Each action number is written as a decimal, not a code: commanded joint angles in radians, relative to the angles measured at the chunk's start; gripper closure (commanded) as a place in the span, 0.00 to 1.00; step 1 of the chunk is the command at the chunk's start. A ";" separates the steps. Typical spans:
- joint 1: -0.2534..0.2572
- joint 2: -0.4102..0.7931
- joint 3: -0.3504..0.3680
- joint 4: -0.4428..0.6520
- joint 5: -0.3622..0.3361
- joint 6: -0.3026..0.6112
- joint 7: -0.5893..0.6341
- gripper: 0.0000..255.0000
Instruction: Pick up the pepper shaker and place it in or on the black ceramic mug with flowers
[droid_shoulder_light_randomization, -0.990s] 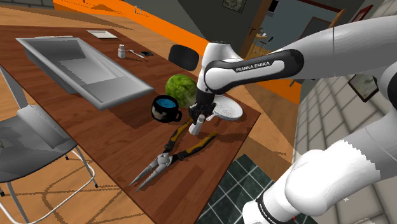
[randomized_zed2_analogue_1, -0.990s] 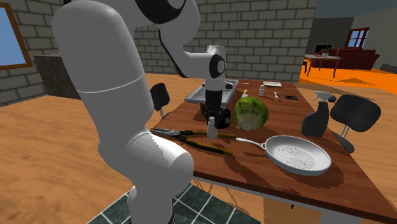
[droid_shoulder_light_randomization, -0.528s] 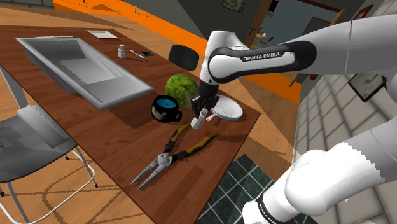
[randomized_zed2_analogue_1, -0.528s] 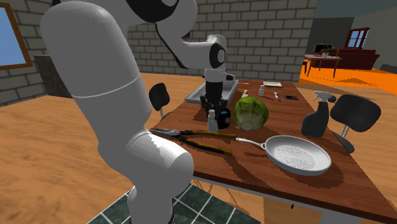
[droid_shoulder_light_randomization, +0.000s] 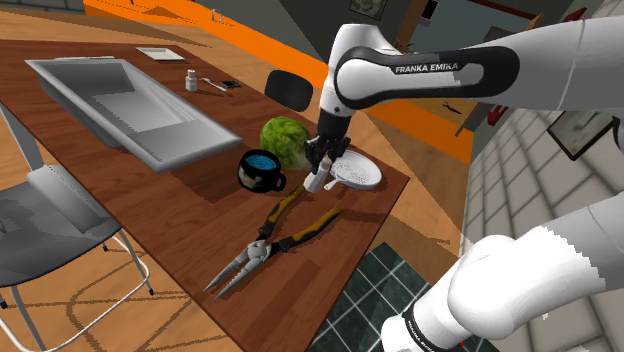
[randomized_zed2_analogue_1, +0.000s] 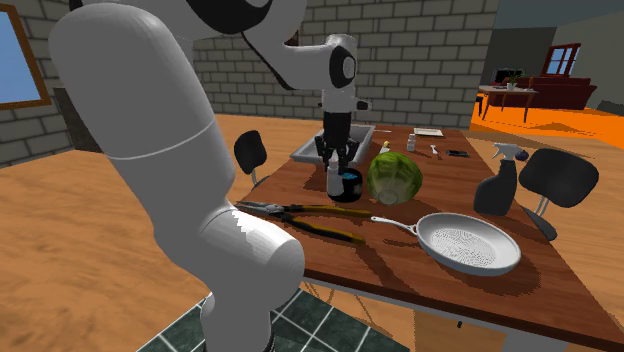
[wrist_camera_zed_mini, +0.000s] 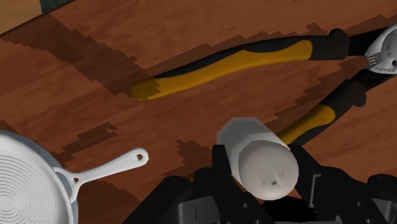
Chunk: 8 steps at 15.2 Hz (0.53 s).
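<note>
The shoulder view looks down over the table from beside the arm; the second exterior view sits lower behind the arm, facing the brick wall. Both share mug, pliers, pan; the wrist view looks closely down on pliers and pan

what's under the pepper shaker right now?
In the wrist view the shaker, clasped in the claw, hangs over the brown table. One yellow handle of the pliers runs beneath it. The shaker covers part of that handle and the tabletop directly below.

White shaker, yellow-black pliers
</note>
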 joint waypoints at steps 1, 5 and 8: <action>0.000 -0.005 -0.001 0.020 0.000 -0.026 -0.001 1.00; -0.001 -0.016 -0.002 0.064 0.000 -0.081 -0.003 1.00; -0.001 -0.022 -0.003 0.099 0.001 -0.122 -0.004 1.00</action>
